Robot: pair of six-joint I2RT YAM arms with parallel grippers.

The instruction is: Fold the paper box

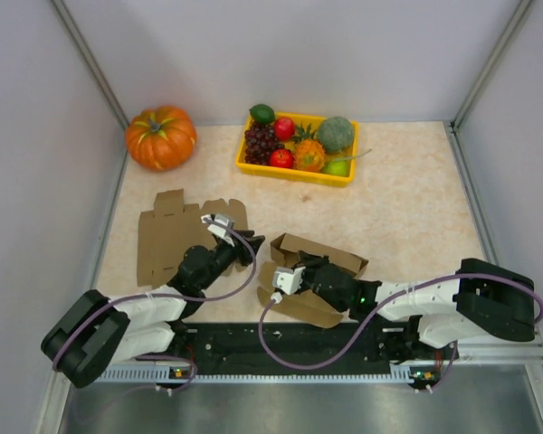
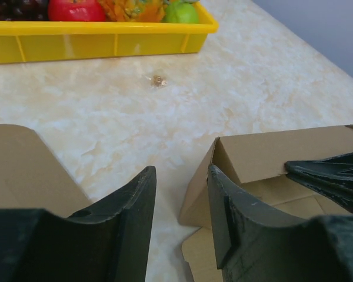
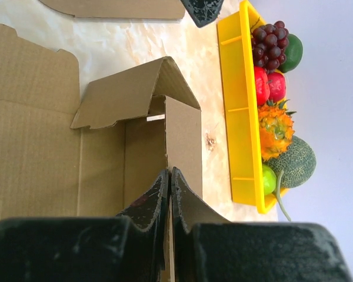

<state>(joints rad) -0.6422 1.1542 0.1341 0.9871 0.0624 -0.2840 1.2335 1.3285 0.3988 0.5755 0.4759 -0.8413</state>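
A brown cardboard box (image 1: 319, 256) lies partly folded at the table's near middle, one long wall raised. In the right wrist view its raised wall (image 3: 182, 141) stands upright and a corner flap (image 3: 129, 94) leans over it. My right gripper (image 3: 169, 176) is shut on the edge of that raised wall; it also shows in the top view (image 1: 299, 271). My left gripper (image 2: 181, 194) is open and empty, just left of the box's end (image 2: 223, 158); it also shows in the top view (image 1: 251, 242). A second flat cardboard blank (image 1: 167, 235) lies to the left under the left arm.
A yellow tray (image 1: 294, 172) of toy fruit stands at the back middle. An orange pumpkin (image 1: 160, 136) sits at the back left. Grey walls close the table on three sides.
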